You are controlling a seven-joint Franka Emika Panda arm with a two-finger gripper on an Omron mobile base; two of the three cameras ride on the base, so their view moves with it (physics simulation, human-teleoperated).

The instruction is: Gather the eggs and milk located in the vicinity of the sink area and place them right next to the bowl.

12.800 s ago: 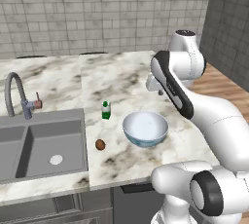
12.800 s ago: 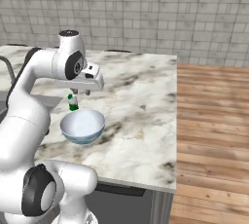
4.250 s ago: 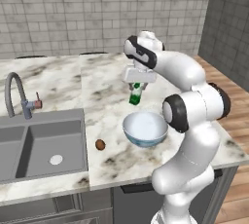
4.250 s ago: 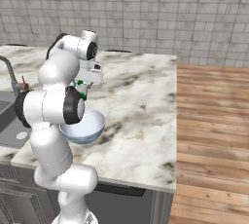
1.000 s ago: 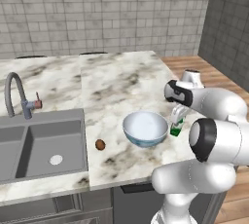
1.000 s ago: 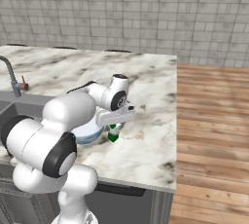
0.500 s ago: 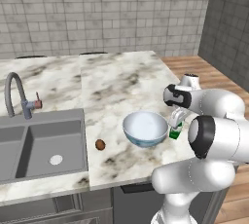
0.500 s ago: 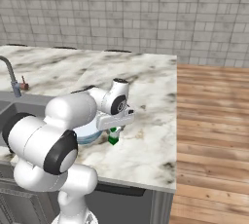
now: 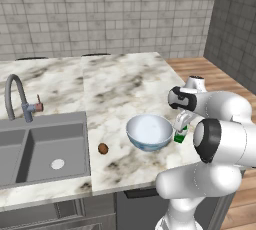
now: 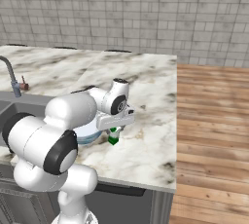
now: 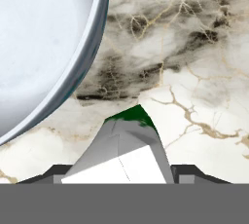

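Observation:
My gripper (image 9: 181,127) is shut on the milk (image 9: 180,137), a small green container with a white top, held upright just right of the bowl (image 9: 149,131). The milk's base is at or just above the marble counter (image 9: 120,89); I cannot tell whether it touches. From the right base view the milk (image 10: 114,137) hangs under the gripper (image 10: 115,128), close to the bowl (image 10: 87,133). Looking down from the hand, the milk (image 11: 124,150) sits between the fingertips, with the bowl's rim (image 11: 90,47) close by. The brown egg (image 9: 103,148) lies left of the bowl, near the sink (image 9: 40,144).
A curved grey faucet (image 9: 17,96) with a reddish handle stands behind the sink. The counter's right edge (image 10: 172,121) drops to a wooden floor (image 10: 214,121). A tiled wall runs along the back.
The gripper has lowered the milk a little beside the bowl. The bowl and the egg have not moved.

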